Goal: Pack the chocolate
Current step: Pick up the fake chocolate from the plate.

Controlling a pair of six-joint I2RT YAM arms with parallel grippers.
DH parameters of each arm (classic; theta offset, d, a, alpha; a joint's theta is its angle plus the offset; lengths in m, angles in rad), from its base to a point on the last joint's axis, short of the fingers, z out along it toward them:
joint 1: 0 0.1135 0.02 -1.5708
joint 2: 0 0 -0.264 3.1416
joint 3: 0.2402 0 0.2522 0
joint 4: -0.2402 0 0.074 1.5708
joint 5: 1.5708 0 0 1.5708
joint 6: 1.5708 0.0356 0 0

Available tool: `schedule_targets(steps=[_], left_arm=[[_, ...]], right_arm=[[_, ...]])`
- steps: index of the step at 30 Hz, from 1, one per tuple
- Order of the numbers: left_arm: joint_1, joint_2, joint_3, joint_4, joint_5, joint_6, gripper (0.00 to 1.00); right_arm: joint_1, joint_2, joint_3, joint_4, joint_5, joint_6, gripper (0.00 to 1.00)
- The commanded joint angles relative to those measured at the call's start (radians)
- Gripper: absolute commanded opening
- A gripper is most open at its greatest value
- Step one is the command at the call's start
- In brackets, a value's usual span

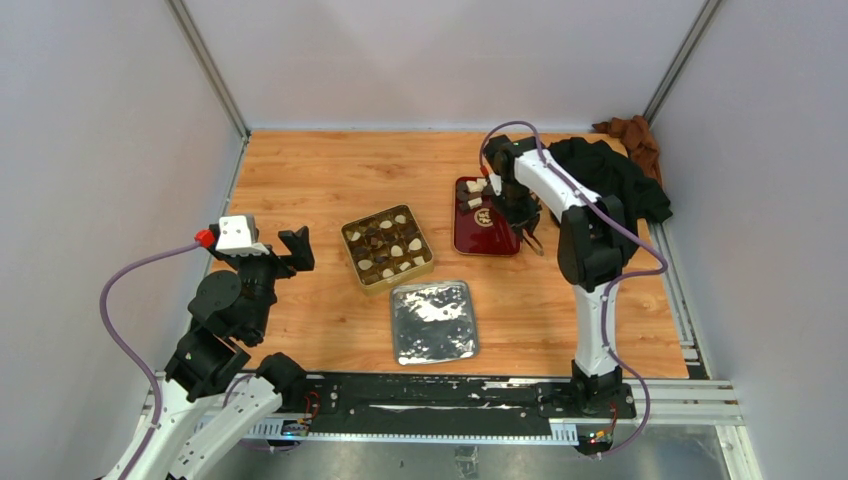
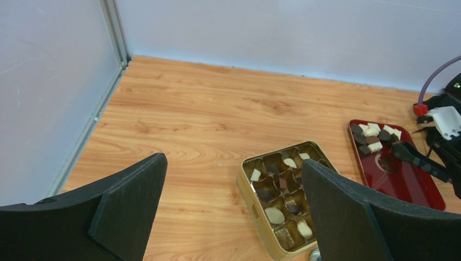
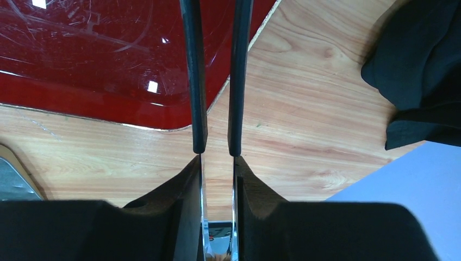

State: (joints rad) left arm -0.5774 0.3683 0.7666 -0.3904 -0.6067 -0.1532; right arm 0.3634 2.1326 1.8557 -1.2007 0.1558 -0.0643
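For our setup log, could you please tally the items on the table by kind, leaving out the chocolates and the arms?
Containers: 3 (gold tin, red tray, silver tray)
Cloths: 2 (black cloth, brown cloth)
Tongs: 1
Total: 6

Gold tin (image 1: 387,247) holding chocolate (image 1: 397,250), right arm (image 1: 590,230) over red tray (image 1: 485,235), silver tray (image 1: 433,321) nearer

Under your right gripper (image 3: 216,160): red tray (image 3: 98,65) glossy, smooth, finely scratched. Around it, table (image 3: 304,109) wood, matt grain. Between its fingers, tongs (image 3: 198,81) matt black, bright metal at base. Right of it, black cloth (image 3: 418,70), soft, matt. Ahead of your left gripper (image 2: 234,163), gold tin (image 2: 250,204), metallic sheen.
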Motion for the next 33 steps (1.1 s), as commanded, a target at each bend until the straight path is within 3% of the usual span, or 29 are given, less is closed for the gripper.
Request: schedule_targets(steps=[1, 18, 33], left_arm=[[0.005, 0.003, -0.009, 0.025, -0.009, 0.000, 1.00], [0.005, -0.005, -0.010, 0.023, -0.009, -0.002, 1.00], [0.005, -0.008, -0.010, 0.023, -0.024, -0.003, 1.00]], right_arm=[[-0.012, -0.065, -0.026, -0.029, -0.012, -0.007, 0.18], [0.056, -0.295, -0.172, -0.005, -0.067, 0.031, 0.13], [0.306, -0.373, -0.161, -0.020, -0.088, 0.046, 0.13]])
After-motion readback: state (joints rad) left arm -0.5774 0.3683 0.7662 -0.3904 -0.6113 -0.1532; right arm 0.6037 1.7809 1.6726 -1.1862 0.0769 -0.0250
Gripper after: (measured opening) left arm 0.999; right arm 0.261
